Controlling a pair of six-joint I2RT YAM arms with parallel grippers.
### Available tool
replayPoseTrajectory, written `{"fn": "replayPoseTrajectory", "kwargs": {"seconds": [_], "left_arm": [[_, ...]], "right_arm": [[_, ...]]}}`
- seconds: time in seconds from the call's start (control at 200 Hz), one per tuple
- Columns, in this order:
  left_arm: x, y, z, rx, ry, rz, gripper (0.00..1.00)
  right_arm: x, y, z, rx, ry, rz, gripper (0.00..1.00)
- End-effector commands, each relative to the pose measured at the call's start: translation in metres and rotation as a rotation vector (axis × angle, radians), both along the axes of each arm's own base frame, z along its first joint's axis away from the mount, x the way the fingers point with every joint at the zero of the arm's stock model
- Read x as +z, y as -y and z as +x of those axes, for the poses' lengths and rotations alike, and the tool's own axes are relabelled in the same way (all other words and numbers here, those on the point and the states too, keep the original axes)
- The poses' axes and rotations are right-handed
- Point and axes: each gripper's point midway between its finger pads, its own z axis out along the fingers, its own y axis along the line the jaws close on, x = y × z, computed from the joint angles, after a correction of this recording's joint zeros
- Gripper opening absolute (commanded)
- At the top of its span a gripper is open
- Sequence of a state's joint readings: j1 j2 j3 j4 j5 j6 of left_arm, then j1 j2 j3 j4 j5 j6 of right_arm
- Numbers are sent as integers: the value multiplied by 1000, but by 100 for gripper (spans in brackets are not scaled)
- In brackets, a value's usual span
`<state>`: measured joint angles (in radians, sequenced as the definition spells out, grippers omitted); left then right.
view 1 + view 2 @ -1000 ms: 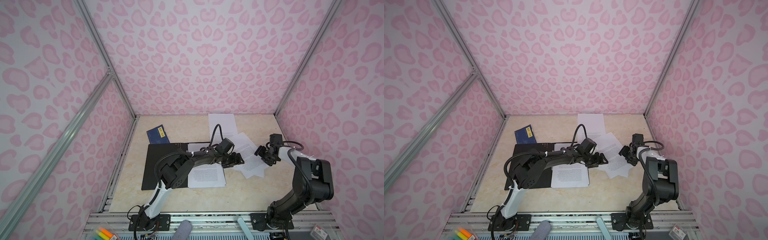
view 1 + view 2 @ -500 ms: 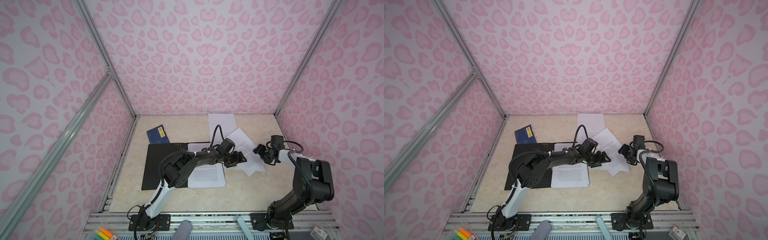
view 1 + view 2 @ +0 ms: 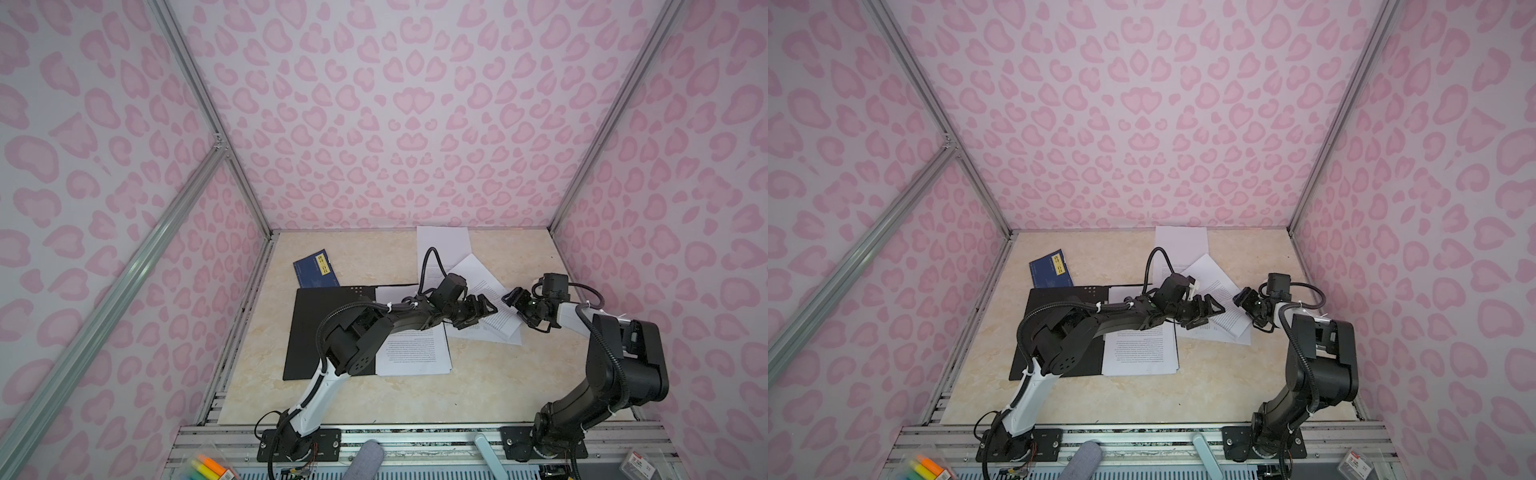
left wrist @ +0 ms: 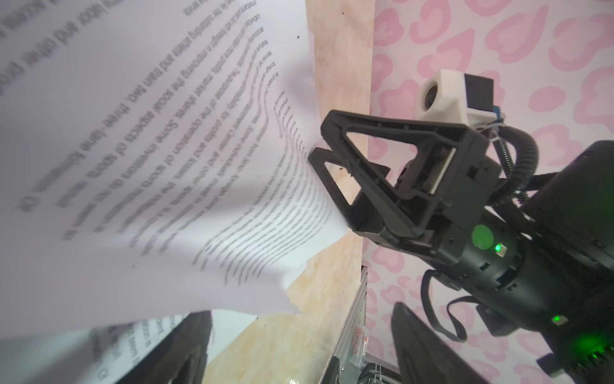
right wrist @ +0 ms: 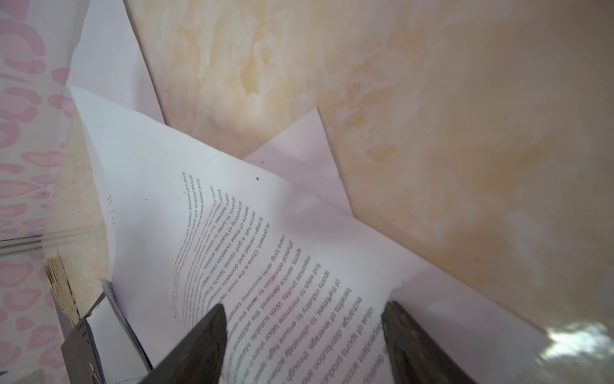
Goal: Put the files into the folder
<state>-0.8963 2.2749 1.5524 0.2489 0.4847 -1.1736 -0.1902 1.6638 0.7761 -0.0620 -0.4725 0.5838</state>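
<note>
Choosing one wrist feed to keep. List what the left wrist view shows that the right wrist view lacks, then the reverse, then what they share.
Only the left wrist view: the right end effector seen from outside, jaws open at the edge of the printed sheet, with the white wrist camera mounted on it. Only the right wrist view: that end effector's own fingertips spread over the sheet, and plain white sheets beneath it. Both: the printed sheet, the marbled tabletop, the pink patterned wall.

- Beige marbled worktop (image 3: 374,257).
- Black folder (image 3: 309,332), open flat near the left edge.
- Blue booklet (image 3: 316,270) toward the back-left corner.
- White files (image 3: 442,245) from the back edge rightward.
</note>
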Motion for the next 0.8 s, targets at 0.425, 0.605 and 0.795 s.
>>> {"fn": "replayPoseTrajectory", "kwargs": {"seconds": [0.425, 0.605, 0.795], "left_arm": [[6, -14, 11, 171, -110, -2, 47], [6, -16, 9, 170, -116, 9, 23], [18, -11, 8, 128, -81, 9, 3]], "right_arm": [[-39, -11, -53, -33, -248, 114, 76], [-30, -8, -47, -42, -212, 114, 76], [-6, 3, -39, -66, -149, 62, 76]]}}
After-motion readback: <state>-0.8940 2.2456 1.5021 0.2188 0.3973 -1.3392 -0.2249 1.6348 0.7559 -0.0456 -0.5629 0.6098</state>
